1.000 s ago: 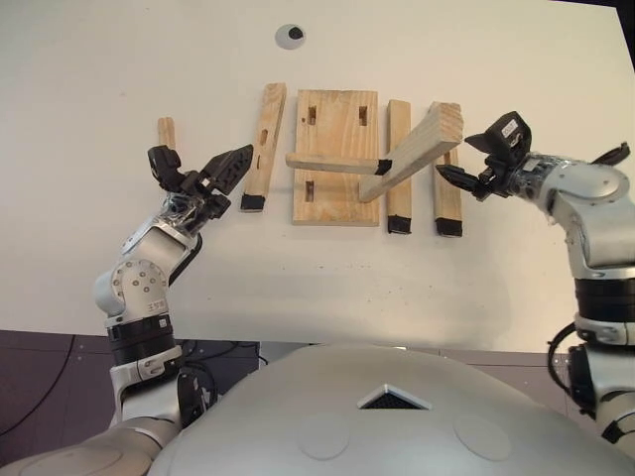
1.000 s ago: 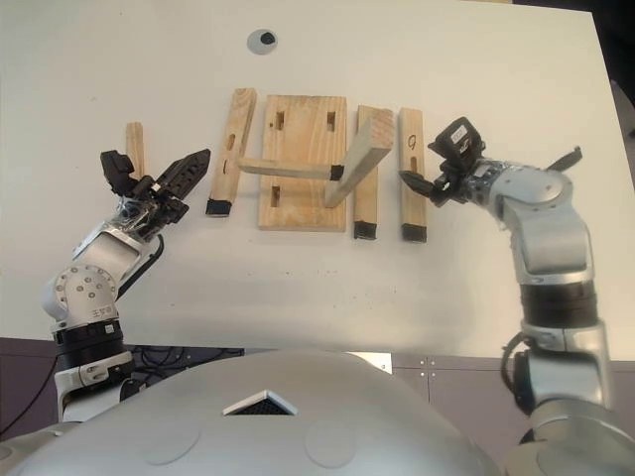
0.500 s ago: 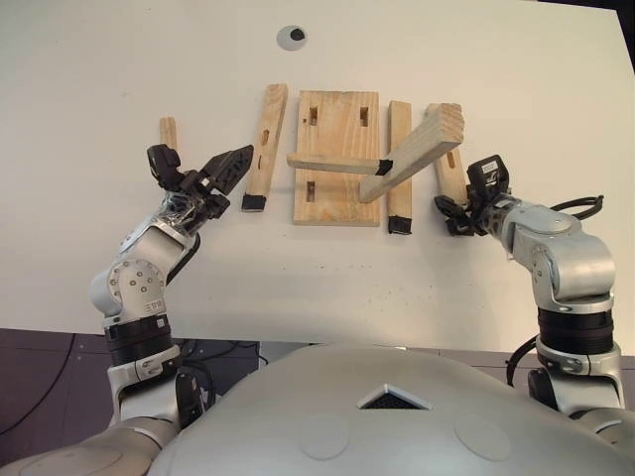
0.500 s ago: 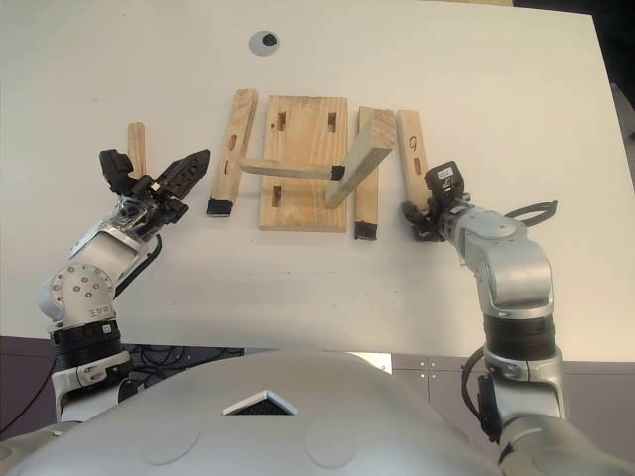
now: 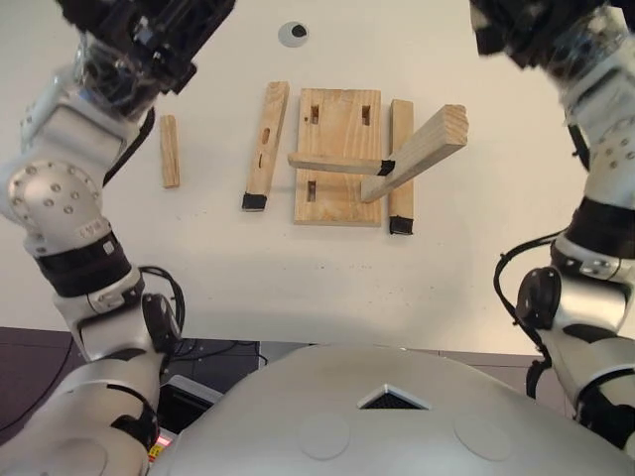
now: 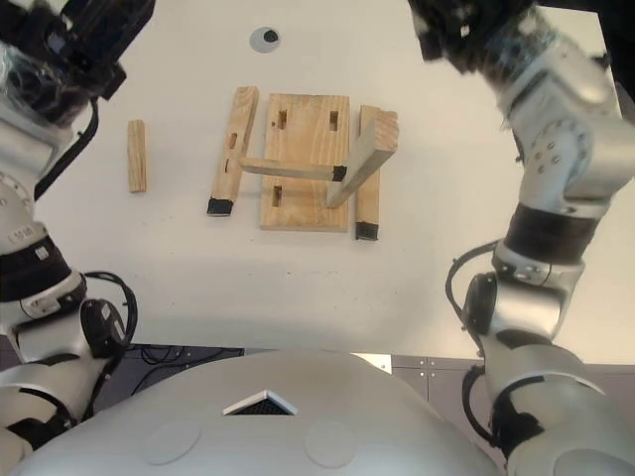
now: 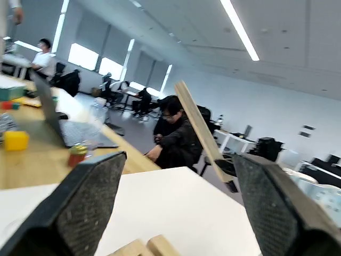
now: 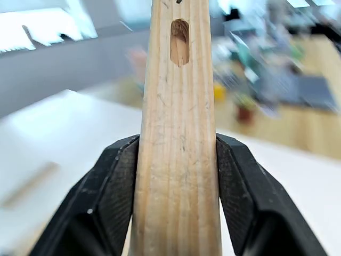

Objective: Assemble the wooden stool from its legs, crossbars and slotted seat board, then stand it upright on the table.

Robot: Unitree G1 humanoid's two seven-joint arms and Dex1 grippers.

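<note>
Fingers of the right gripper clamp both sides of a slotted leg. They hold it upright, high above the white table, with its oval mortise clear of the pads. Opposite, the left gripper is spread wide with nothing between its pads, raised over the table's left side and facing the held piece.

Below, the seat board lies flat at mid-table, slots up. A leg stands upright in the board's near right slot, and a crossbar, its dark-capped end at the leg, runs from partway up the leg across the board. The two appear joined, though the joint is too small to confirm. A right-hand leg lies flat just beside the board, partly under the upright one. A left-hand leg lies just off the opposite edge, and a short crossbar rests well apart to the left.

Assembly looks to be at an early stage, with one leg in the board, one bar seemingly mated to it and the rest loose. The step in hand appears to be fetching a second leg to that pair. The next move probably calls for lowering the held leg, turning its mortise toward the crossbar's free end and pressing it on squarely. The empty left gripper would likely have to steady the standing pair so it does not tip.
</note>
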